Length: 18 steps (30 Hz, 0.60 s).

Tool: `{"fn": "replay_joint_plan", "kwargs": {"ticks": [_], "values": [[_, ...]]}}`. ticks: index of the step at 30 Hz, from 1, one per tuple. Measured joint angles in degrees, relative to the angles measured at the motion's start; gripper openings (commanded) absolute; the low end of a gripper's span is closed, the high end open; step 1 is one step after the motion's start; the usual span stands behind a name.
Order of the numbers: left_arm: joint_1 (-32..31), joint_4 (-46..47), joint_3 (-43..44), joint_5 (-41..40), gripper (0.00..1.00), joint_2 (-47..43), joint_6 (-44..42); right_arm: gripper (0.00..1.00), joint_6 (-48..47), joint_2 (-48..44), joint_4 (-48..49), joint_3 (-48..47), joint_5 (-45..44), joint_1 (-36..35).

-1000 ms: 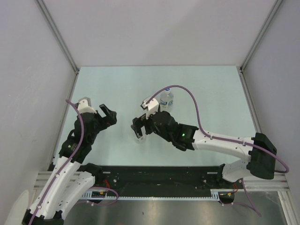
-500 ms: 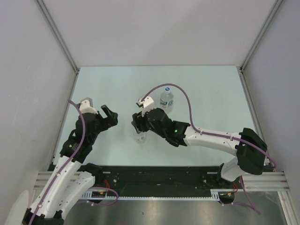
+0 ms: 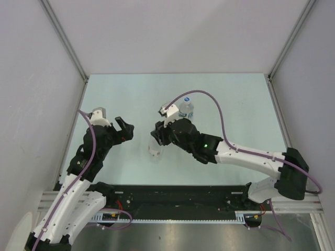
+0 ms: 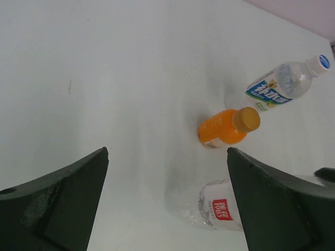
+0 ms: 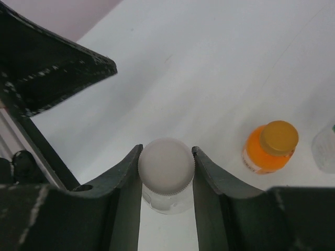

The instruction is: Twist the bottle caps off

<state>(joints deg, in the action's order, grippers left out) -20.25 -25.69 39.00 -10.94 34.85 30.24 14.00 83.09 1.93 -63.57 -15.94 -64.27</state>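
Observation:
In the right wrist view, my right gripper (image 5: 166, 150) is shut on the plain whitish bottle cap (image 5: 166, 167) of the slim clear bottle (image 3: 155, 152), which stands upright. That bottle's reddish label (image 4: 222, 209) shows in the left wrist view. The squat orange bottle (image 4: 221, 128) with its orange cap (image 4: 246, 119) stands just beyond it. Farther back is the clear blue-label bottle (image 4: 276, 84) with a white, blue-marked cap (image 4: 319, 64). My left gripper (image 3: 123, 129) hangs open to the left of the slim bottle, holding nothing.
Grey walls with aluminium rails (image 3: 67, 47) enclose the pale table on three sides. The right arm (image 3: 246, 156) stretches across the near right, hiding the orange bottle from above. A black base rail (image 3: 172, 196) runs along the near edge.
My right gripper's jaws have closed from wide open onto the whitish cap. The right wrist shifted slightly over the slim bottle. My left gripper edged a little to the right.

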Motion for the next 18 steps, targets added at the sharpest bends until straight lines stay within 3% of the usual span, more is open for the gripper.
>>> {"fn": "replay_joint_plan", "kwargs": {"ticks": [6,11,15,18], "values": [[0.02,6.23,3.34,12.81,1.0,0.74,-5.33,0.0,4.46,-12.52,-4.35,-0.42,2.25,5.01],[0.0,17.16,8.44,31.23,1.0,5.31,-6.54,0.0,12.79,-20.04,-7.21,-1.18,11.78,19.39],[-0.52,26.47,8.66,45.22,1.0,9.01,-5.51,0.0,17.81,-22.95,-9.62,-1.18,21.64,26.1],[-2.49,30.75,8.63,51.1,1.0,11.87,-4.85,0.0,20.72,-23.91,-10.36,-1.18,28.81,29.86]]}}
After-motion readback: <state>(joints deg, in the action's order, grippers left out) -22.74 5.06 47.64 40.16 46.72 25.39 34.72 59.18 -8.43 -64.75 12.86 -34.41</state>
